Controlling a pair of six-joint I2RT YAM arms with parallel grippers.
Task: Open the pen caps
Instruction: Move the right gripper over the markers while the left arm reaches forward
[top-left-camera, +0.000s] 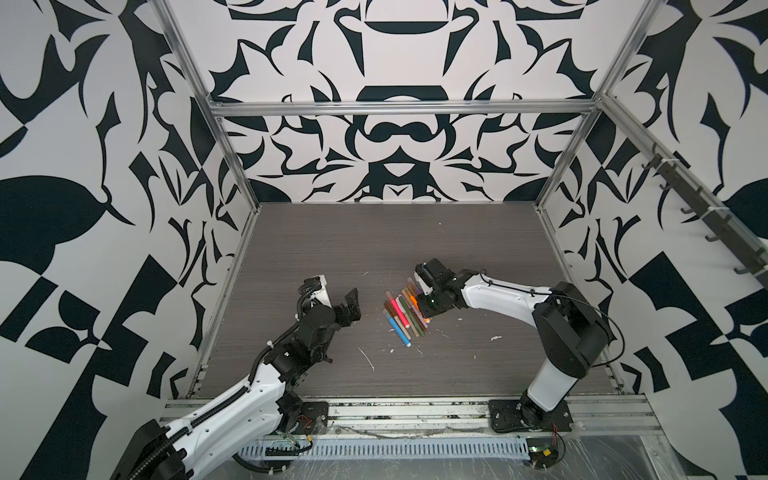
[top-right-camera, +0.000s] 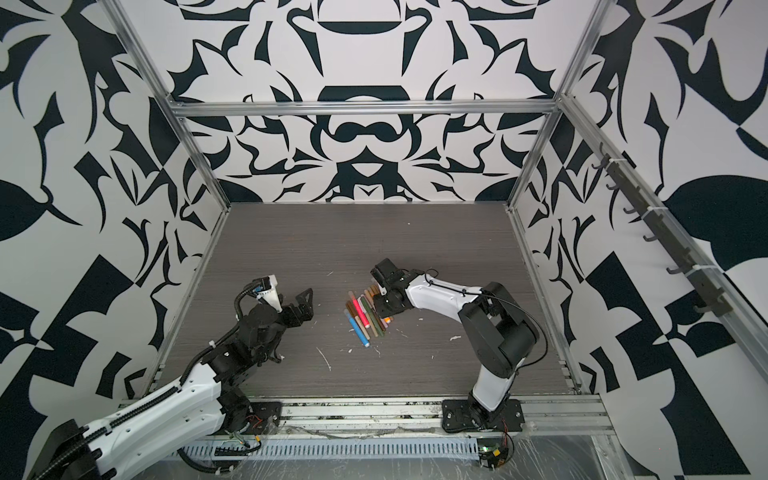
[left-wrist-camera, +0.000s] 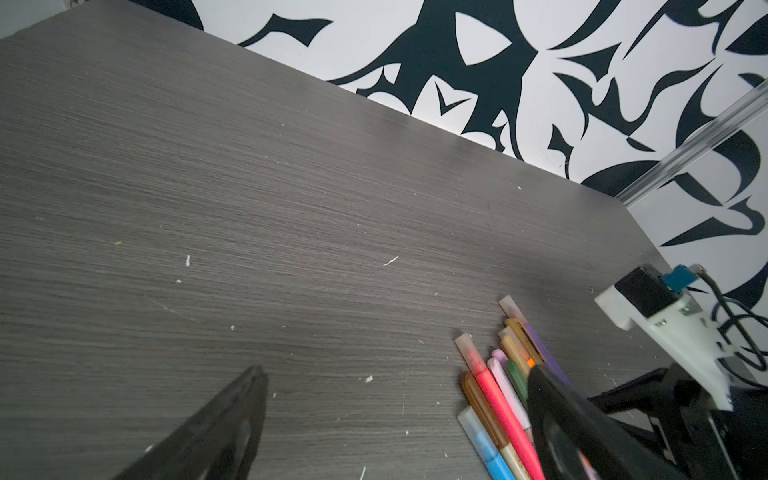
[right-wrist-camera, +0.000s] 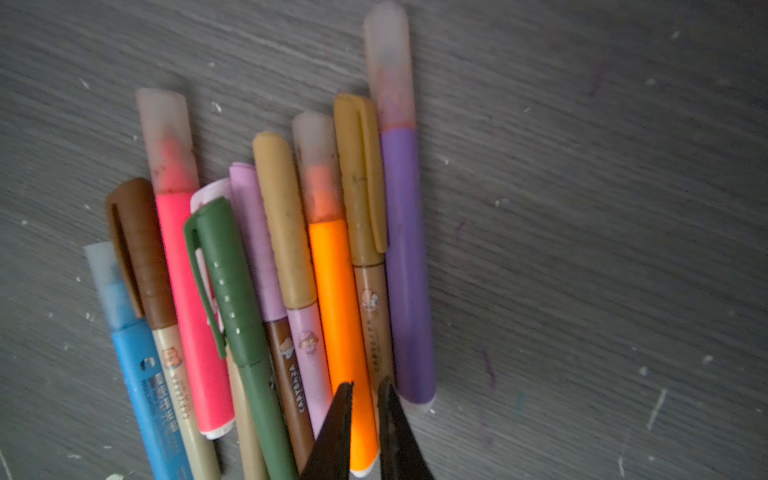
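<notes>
Here: left tool (top-left-camera: 354, 306) wide open, clear of pens (top-left-camera: 401, 313); right tool (right-wrist-camera: 365, 386) nearly closed over orange pen (right-wrist-camera: 336, 291), grip unclear.

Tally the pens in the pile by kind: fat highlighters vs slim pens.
Highlighters, frosted caps: 4 (blue highlighter, pink highlighter, orange highlighter, purple highlighter)
Slim pens, opaque caps: 6 (brown-capped pen, pale pink-capped pen, green pen, lilac-capped pen, tan-capped pen, tan clip-capped pen)
Total: 10
</notes>
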